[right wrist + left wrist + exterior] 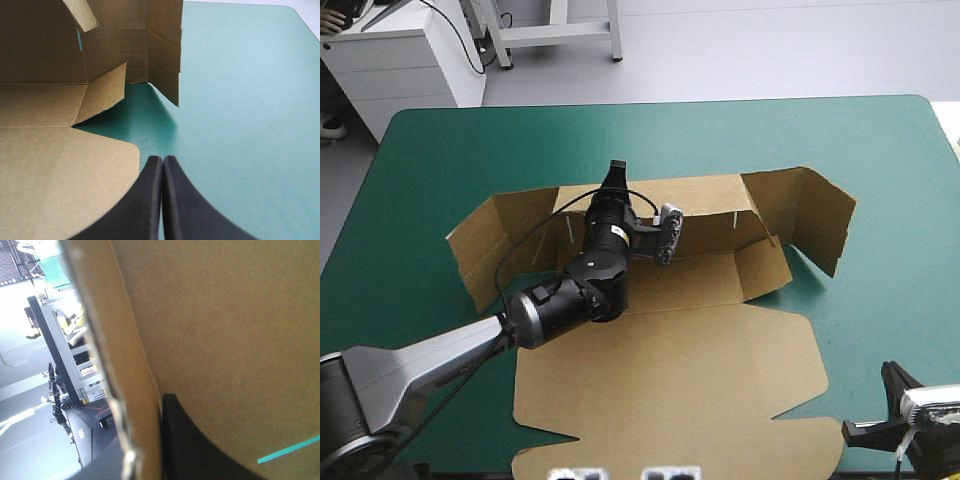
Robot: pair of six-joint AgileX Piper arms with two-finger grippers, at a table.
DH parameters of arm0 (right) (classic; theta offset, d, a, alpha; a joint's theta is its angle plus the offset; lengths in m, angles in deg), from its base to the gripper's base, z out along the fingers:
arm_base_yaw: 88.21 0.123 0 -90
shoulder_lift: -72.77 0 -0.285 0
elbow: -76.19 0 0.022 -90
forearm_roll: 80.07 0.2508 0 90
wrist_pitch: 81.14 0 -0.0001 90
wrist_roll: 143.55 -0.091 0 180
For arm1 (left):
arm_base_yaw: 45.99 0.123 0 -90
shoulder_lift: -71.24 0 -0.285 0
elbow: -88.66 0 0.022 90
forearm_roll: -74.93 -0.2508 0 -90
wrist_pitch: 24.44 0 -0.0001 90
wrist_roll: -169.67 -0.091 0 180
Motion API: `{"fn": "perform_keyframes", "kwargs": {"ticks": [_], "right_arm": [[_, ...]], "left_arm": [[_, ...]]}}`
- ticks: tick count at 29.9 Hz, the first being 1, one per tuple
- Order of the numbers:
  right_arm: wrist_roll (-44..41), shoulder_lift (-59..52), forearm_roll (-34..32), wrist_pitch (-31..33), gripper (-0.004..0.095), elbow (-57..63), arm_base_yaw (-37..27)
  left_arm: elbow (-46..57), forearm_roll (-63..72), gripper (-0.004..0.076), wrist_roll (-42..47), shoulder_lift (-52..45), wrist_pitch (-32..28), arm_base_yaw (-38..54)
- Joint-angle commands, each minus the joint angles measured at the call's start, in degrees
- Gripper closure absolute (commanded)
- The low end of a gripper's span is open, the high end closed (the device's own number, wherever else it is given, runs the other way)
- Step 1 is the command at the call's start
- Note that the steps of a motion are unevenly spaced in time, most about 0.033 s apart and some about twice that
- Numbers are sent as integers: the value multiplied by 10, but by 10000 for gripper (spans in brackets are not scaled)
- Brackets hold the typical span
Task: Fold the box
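The brown box (670,370) lies half formed in the middle of the table, its big lid panel flat toward the near edge. The back wall (705,210) stands raised, and so does the right side panel (810,215); the left side panel (490,245) leans outward. My left gripper (615,172) reaches over the box floor to the back wall's top edge and is shut on it; in the left wrist view the board (225,330) fills the right part of the picture and only one black finger (190,445) shows. My right gripper (162,161) rests shut over the teal-green cover by the lid's near right corner (125,150), touching no board.
Bare teal-green cover (890,300) lies right of the box and beyond the back wall. A small inner flap (102,95) sticks up at the right end of the box floor. The right gripper (888,372) sits near the table's front right corner.
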Motion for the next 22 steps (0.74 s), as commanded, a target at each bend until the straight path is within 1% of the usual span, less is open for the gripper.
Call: {"fn": "perform_keyframes", "kwargs": {"ticks": [1, 4, 7, 11, 14, 18, 22], "right_arm": [[9, 46, -4, -39, 922, -48, -4], [21, 100, -5, -34, 922, -88, -4], [35, 174, -5, -24, 922, -138, -4], [54, 279, 2, -18, 922, -215, -4], [80, 351, 25, -18, 922, -275, -4], [124, 451, 64, -16, 922, -360, -4], [140, 551, 77, -5, 922, -445, -2]], "left_arm": [[-12, -29, 732, 4, -25, -24, -1], [-9, -53, 732, 22, -25, -39, -1], [-3, -90, 732, 40, -25, -41, -1], [-3, -92, 732, 47, -25, -39, -1], [-3, -82, 732, 47, -25, -24, -1], [-3, -71, 732, 47, -25, -17, -1], [-3, -72, 732, 47, -25, -17, -1]]}}
